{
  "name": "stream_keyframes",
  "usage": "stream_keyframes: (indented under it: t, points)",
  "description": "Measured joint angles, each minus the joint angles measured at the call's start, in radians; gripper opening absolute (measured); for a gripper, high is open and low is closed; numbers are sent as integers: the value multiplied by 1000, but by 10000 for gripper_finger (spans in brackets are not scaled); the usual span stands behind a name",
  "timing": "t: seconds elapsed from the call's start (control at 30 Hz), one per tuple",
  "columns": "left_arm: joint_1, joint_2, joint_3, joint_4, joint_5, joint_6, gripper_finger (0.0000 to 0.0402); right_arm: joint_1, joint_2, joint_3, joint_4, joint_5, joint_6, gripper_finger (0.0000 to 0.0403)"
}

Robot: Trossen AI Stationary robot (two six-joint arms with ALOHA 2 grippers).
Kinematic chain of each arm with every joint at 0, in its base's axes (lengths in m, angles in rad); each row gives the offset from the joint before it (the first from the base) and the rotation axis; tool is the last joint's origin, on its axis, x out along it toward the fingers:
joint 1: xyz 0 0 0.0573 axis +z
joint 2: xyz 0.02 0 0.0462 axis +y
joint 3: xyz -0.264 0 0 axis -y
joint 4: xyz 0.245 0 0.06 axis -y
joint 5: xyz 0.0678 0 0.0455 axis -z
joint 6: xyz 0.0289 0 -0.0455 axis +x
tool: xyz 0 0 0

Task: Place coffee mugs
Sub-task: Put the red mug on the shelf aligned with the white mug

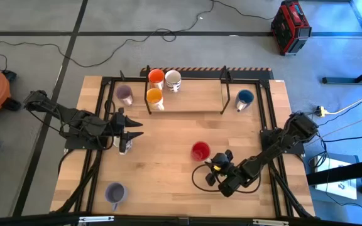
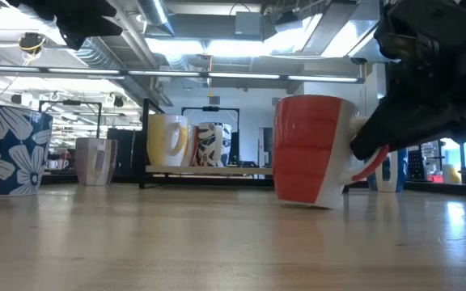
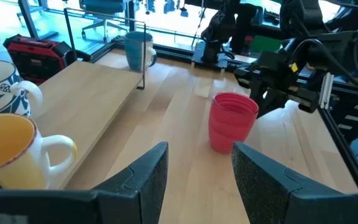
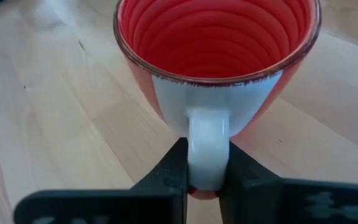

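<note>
The red mug stands on the wooden table right of its middle, and shows ribbed in the left wrist view. My right gripper is at the mug's near right side, shut on its white handle. My left gripper hangs part open above the table's left half, fingers apart and touching nothing. A blue mug with white flowers stands just below it. On the raised board at the far side stand an orange mug, a white patterned mug and a yellow-orange mug. My right gripper pinches the red mug's white handle between its two fingers, one on each flat side. The fingers come slanting down from the table's near right. The mug is tilted, with its base rim on the handle side low at the table.
A pale purple mug stands left of the raised board, a blue mug right of it. Another pale purple mug sits near the near left corner. Black frame rails run along the table's sides.
</note>
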Motion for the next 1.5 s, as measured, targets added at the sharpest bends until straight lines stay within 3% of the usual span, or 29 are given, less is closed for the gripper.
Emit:
stream_keyframes:
  t: [0.3,0.6,1.2,1.5]
  points:
    - [0,-8,0,3,10,16,172,-19,2,52,-6,-13,-57,33]
    - [0,-95,0,4,34,61,172,-92,2,179,-56,-20,-228,33]
    - [0,-107,0,2,35,61,172,-460,2,365,-146,-112,-506,33]
    - [0,-107,0,2,35,61,172,-609,1,374,-111,-200,-644,33]
